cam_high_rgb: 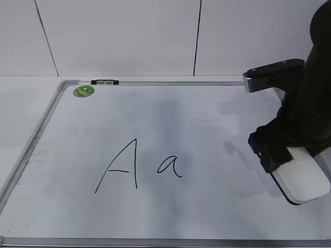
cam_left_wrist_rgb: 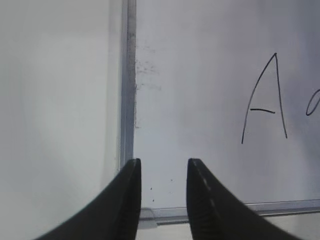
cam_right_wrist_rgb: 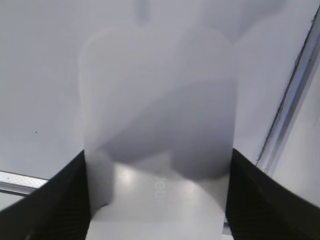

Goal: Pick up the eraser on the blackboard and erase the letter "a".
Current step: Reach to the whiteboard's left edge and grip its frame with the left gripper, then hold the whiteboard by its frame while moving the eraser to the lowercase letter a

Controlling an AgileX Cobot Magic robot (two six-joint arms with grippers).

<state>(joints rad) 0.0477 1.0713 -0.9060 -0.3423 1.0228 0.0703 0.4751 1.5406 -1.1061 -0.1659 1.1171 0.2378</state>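
The white eraser is clamped between the black fingers of my right gripper at the right side of the blackboard, next to its right frame. In the right wrist view the eraser fills the space between the jaws of the right gripper, with faint grey lettering on top. The letter "a" sits mid-board, well left of the eraser. My left gripper is open and empty over the board's lower left corner, and only the left edge of the "a" shows there.
A taller capital "A" stands just left of the "a". A round green magnet sits in the top left corner, and a small black-and-white clip is on the top frame. The grey frame runs close by the eraser.
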